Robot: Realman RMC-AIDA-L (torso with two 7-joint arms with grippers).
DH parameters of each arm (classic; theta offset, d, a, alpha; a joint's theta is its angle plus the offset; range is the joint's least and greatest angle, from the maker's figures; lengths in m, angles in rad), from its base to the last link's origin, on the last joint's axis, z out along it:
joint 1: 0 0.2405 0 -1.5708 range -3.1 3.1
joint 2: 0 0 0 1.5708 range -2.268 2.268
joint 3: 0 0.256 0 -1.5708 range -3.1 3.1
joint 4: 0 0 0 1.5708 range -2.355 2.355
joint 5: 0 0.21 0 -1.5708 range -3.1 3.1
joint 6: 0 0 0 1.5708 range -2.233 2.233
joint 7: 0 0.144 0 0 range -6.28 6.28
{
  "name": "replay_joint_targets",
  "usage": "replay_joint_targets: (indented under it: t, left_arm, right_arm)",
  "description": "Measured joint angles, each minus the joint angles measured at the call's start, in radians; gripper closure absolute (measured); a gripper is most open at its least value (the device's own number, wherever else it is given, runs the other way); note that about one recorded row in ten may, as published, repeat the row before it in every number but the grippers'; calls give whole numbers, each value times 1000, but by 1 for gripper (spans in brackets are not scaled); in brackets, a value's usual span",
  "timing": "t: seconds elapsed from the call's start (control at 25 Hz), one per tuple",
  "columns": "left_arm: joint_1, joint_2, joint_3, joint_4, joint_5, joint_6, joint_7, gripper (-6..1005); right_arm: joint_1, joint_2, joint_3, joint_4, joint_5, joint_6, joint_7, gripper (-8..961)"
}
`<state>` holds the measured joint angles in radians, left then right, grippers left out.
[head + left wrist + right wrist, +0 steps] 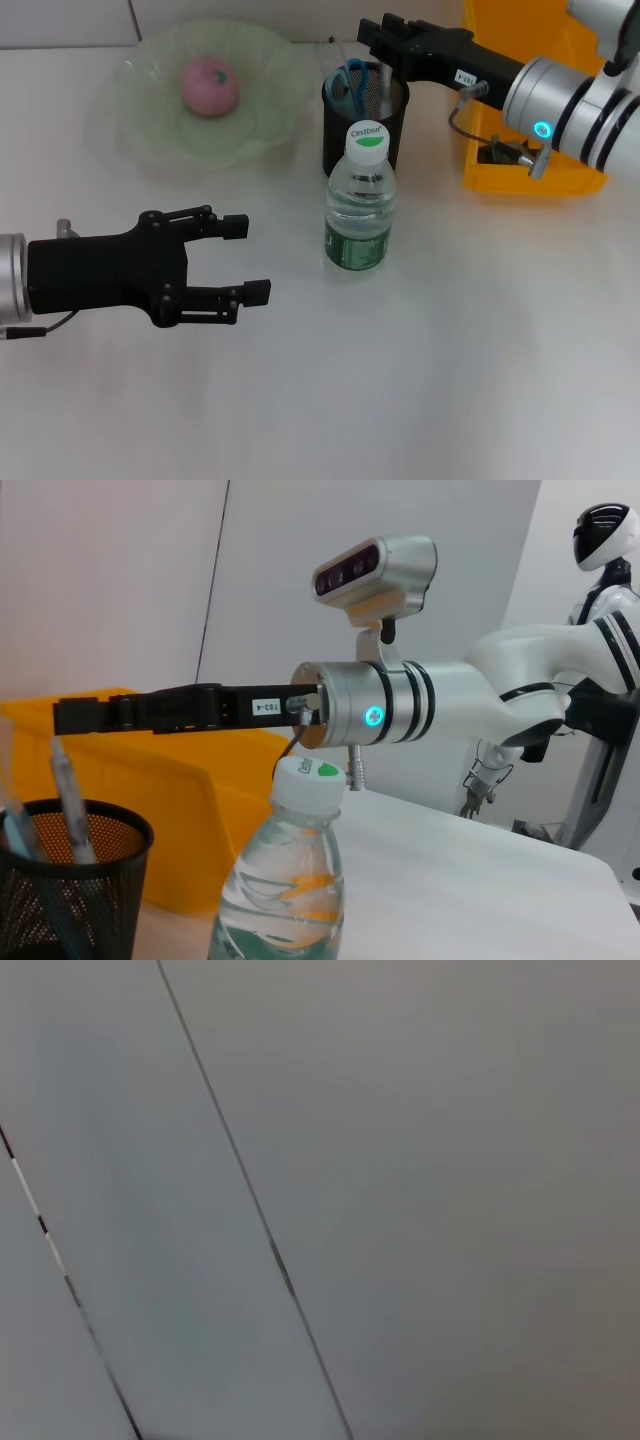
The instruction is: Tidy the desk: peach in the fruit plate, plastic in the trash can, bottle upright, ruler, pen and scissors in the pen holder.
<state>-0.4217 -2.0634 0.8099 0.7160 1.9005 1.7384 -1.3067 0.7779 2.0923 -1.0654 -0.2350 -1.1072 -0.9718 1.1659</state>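
A pink peach [208, 85] lies in the pale green fruit plate [150, 120] at the back left. The black mesh pen holder [345, 140] stands behind the bottle [360, 205], which is upright with a white cap. Blue-handled scissors [350, 80] stick out of the holder. A pale pen [68, 800] leans in it, its top right under my right gripper [378, 40], which hovers over the rim. My left gripper [248, 260] is open and empty, low at the front left and pointing toward the bottle. Plastic is not visible; a clear ruler stands in the holder.
The yellow trash can [500, 170] stands at the back right, under my right forearm. A white humanoid robot [600, 560] stands far off beyond the table. The right wrist view holds only grey wall panels.
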Motion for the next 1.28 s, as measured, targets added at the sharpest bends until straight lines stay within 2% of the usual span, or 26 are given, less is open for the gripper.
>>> replay_joint_targets:
  t: [0.12, 0.24, 0.36, 0.4, 0.56, 0.6, 0.64, 0.76, 0.8, 0.88, 0.96, 1.0, 1.04, 1.12, 1.28]
  left_arm:
    - [0, 0, 0, 0, 0, 0, 0, 140]
    - [6, -1, -15, -1, 0, 5, 0, 140]
    - [16, 1, -35, -1, 0, 23, 0, 140]
    - [21, 4, -43, -1, 0, 37, 0, 140]
    - [41, 16, -92, -1, 0, 105, 2, 140]
    - [46, 18, -107, -1, 0, 125, 5, 140]
    - [46, 18, -107, -1, 0, 125, 5, 140]
    - [62, 27, -139, -1, 0, 176, 10, 140]
    - [65, 28, -140, -1, 0, 186, 11, 140]
    - [66, 28, -140, -1, 1, 188, 11, 140]
    - [73, 28, -136, -1, 6, 194, 11, 140]
    - [75, 28, -133, -1, 9, 194, 11, 140]
    - [77, 28, -132, -1, 12, 194, 11, 140]
    - [78, 27, -132, -1, 18, 194, 11, 140]
    - [82, 27, -132, -1, 23, 194, 12, 140]
  right_arm:
    - [-15, 0, 4, -6, 1, -40, 5, 571]
    - [-57, -5, 10, -35, 1, -138, 22, 507]
    - [-148, -19, -2, -127, -19, -297, 65, 442]
    - [-181, -30, -6, -167, -42, -354, 87, 421]
    - [-321, -96, 6, -314, -154, -642, 204, 346]
    - [-382, -128, 19, -351, -178, -775, 219, 335]
    - [-382, -128, 19, -351, -178, -775, 219, 323]
    - [-438, -157, 30, -368, -269, -914, 208, 288]
    - [-451, -160, 36, -370, -379, -954, 183, 275]
    - [-455, -157, 39, -369, -433, -964, 169, 248]
    - [-457, -140, 40, -362, -514, -952, 144, 235]
    - [-459, -121, 40, -359, -546, -932, 123, 235]
    - [-459, -121, 40, -359, -546, -932, 123, 235]
    - [-462, -105, 40, -359, -558, -912, 108, 235]
    - [-458, -88, 41, -359, -562, -886, 104, 235]
